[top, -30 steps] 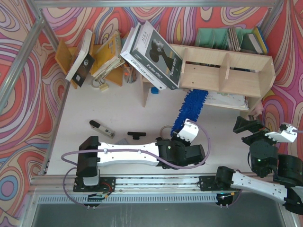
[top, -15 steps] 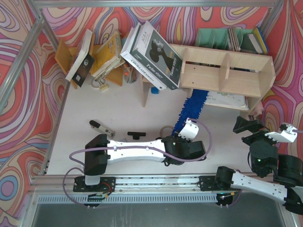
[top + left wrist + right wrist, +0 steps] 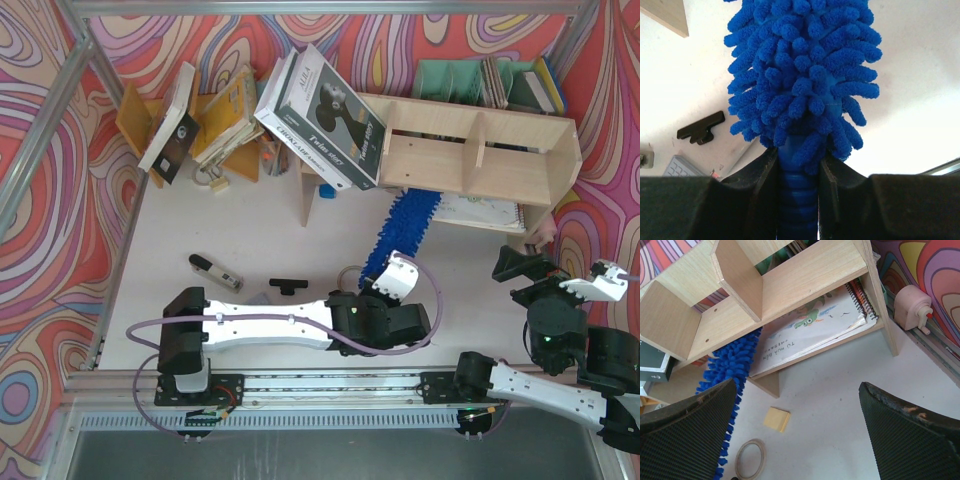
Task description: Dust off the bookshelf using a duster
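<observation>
While the left gripper (image 3: 798, 167) clamps the handle of the duster (image 3: 405, 225), its fluffy head reaches toward one o'clock into the lower bay of the bookshelf (image 3: 470, 165); the right gripper (image 3: 797, 430) hangs wide and empty at four o'clock; dusting seems barely begun, with the upper compartments left to do.

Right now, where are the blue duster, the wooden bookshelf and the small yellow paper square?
duster (image 3: 805, 75), left wrist view, on its fluffy head.
bookshelf (image 3: 440, 165), top external view, on its pale wooden board.
yellow paper square (image 3: 777, 419), right wrist view, on its middle.
</observation>
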{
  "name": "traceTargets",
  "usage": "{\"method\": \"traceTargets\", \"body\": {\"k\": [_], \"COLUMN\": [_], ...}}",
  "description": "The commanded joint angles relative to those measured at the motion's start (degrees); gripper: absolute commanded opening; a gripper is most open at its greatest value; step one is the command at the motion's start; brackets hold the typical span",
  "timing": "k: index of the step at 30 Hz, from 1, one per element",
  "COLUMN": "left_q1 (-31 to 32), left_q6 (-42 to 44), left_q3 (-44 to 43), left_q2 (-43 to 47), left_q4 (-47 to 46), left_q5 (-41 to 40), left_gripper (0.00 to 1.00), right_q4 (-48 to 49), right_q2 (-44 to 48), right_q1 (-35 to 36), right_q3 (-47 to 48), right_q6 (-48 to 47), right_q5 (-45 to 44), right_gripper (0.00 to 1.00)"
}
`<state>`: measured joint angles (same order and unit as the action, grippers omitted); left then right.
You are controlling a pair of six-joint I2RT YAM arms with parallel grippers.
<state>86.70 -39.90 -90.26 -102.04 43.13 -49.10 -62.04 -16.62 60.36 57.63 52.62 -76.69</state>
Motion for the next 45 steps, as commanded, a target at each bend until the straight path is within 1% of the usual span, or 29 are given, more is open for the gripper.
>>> {"method": "traceTargets", "body": {"k": [1,6,10,16,22,25,34,40,45], "left_q1": [-0.7,-0.7,-0.8,-0.8,-0.8,-0.8,-0.7,-0.7,-0.7], "left_q6": [-1.4,-1.1,0.6,4.6,7.9,10.2,18.3,21.5,22.3], "left_q3": [4.2,4.0,2.1,-2.8,-7.7,-10.0,-20.5,-28.1,-28.7], "left_q2": [-1.2,-2.5,-2.1,-1.0,-1.9,-3.6,-12.7,-18.7,-20.3], "left_q4": [-3.1,-2.3,-2.5,-1.8,-1.5,-2.9,-8.7,-8.8,-8.4], "left_q5": [3.2,5.3,3.4,-1.6,-1.5,0.7,12.4,17.6,20.7], "left_gripper": [0.00,0.00,0.00,0.00,0.00,0.00,0.00,0.00,0.00], "right_q4": [0.5,0.5,0.5,0.5,0.5,0.5,0.6,0.5,0.5], "right_q2": [0.1,-0.1,-0.2,-0.4,-0.2,0.2,0.6,0.7,1.0], "right_q1": [0.6,0.6,0.6,0.6,0.6,0.5,0.6,0.6,0.6], "right_q3": [-0.3,-0.3,-0.3,-0.4,-0.3,-0.3,-0.3,-0.3,-0.3], "right_q6": [-0.6,-0.6,-0.6,-0.6,-0.6,-0.6,-0.8,-0.7,-0.7], "right_q5": [-1.3,-1.4,-1.4,-1.6,-1.5,-1.5,-1.3,-1.2,-1.2], "right_gripper": [0.97,0.97,0.97,0.97,0.97,0.97,0.97,0.97,0.97]}}
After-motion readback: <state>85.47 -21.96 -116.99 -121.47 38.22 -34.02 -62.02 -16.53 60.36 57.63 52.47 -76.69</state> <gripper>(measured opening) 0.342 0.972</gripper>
